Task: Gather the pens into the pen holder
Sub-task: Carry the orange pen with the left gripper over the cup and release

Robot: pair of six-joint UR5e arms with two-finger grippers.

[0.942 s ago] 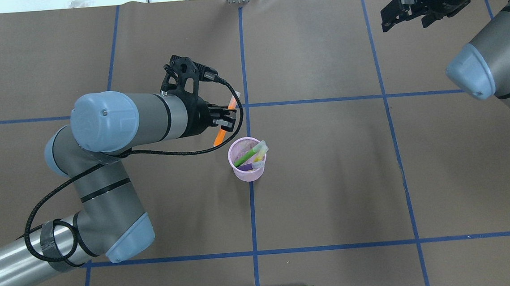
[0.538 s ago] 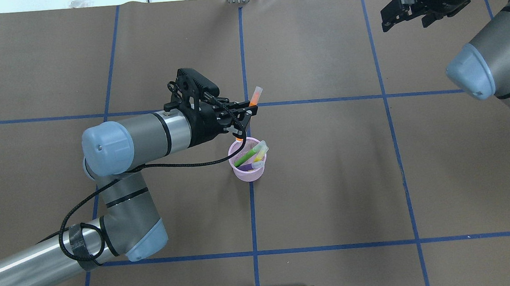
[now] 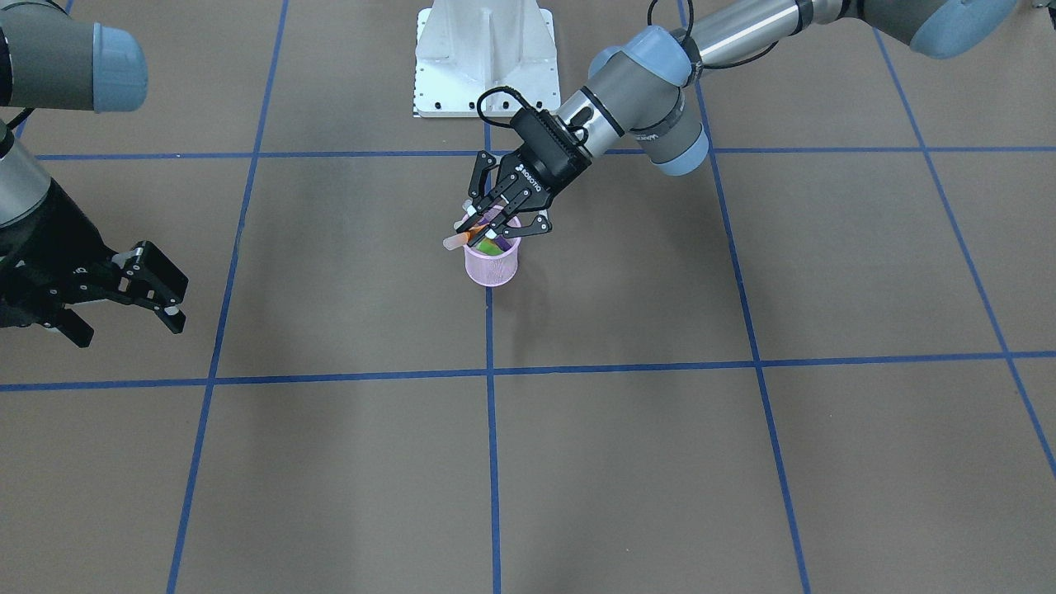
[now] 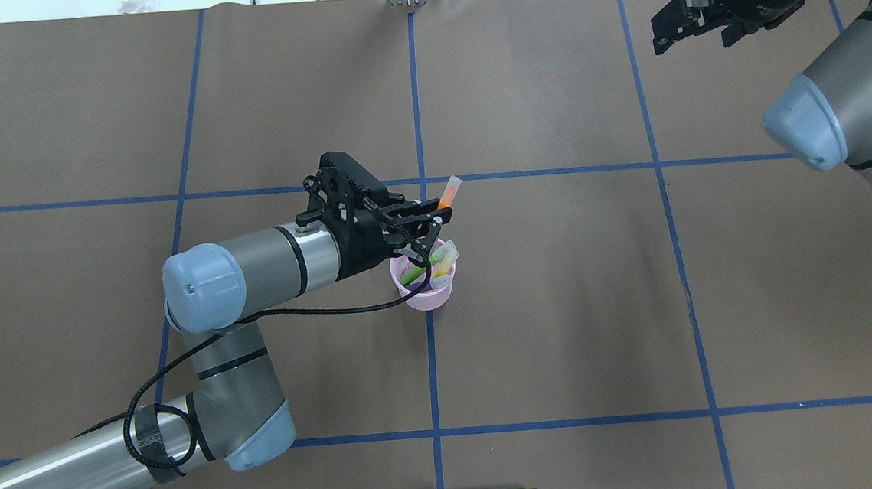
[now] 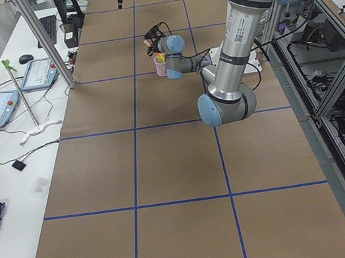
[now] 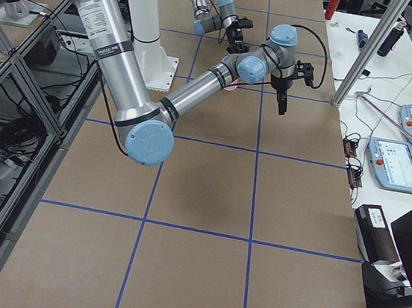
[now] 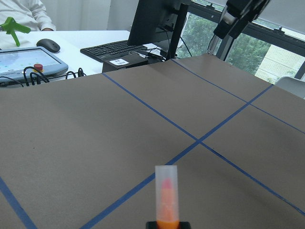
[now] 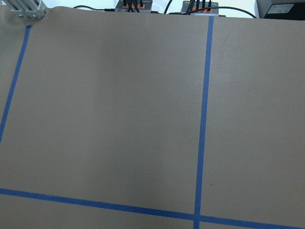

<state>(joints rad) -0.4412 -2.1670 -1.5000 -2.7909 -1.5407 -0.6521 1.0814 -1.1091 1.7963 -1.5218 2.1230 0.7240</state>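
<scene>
The left gripper's (image 4: 433,223) fingers are clamped on the orange pen (image 4: 446,197), which tilts with its pale cap up and away from the robot. Its lower end is hidden behind the fingers, just over the rim of the pink mesh pen holder (image 4: 426,300). The green pen (image 4: 416,271), yellow pen (image 4: 448,256) and purple pen (image 3: 500,244) lean inside the holder, mid-table (image 4: 563,305). The right gripper (image 4: 690,41) hangs spread wide and empty, well apart at the far right
</scene>
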